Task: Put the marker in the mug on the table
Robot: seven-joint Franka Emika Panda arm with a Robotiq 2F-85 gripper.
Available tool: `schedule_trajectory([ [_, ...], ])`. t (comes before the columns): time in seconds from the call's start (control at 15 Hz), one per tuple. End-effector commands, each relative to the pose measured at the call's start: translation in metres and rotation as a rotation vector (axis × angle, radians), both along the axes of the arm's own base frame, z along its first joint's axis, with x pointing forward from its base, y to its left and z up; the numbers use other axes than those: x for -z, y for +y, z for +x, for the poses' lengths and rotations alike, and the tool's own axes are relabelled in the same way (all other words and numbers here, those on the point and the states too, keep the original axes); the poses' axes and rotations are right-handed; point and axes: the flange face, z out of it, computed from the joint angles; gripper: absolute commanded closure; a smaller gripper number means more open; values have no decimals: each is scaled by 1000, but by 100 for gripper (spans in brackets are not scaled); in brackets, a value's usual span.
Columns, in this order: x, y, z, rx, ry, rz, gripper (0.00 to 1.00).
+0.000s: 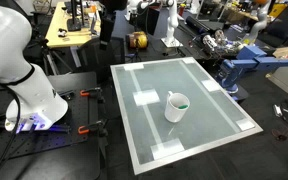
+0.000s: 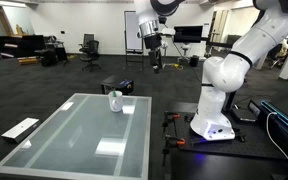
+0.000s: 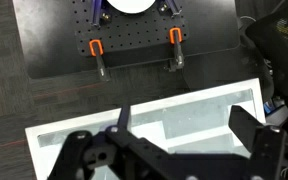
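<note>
Worktop (image 1: 209,100): pale frosted, glass-like sheet with a soft sheen, smooth white rim (image 1: 123,120), matt white tape (image 1: 144,98). Mug (image 1: 172,110): glossy white, ceramic-looking. Arm shell (image 2: 224,75): smooth glossy white plastic. Base plate (image 3: 64,45): matt black perforated metal. Gripper (image 3: 162,140): matt black. Floor (image 3: 4,100): dark, rough, carpet-like.

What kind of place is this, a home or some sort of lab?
Most likely a robotics lab or workshop: there are cluttered workbenches, office chairs and a whiteboard around a big white robot arm.
</note>
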Motion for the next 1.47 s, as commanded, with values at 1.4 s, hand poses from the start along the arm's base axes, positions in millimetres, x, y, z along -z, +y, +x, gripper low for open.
schedule_trajectory([
  [1.4,14,-10,86,293,-397,-118,0],
])
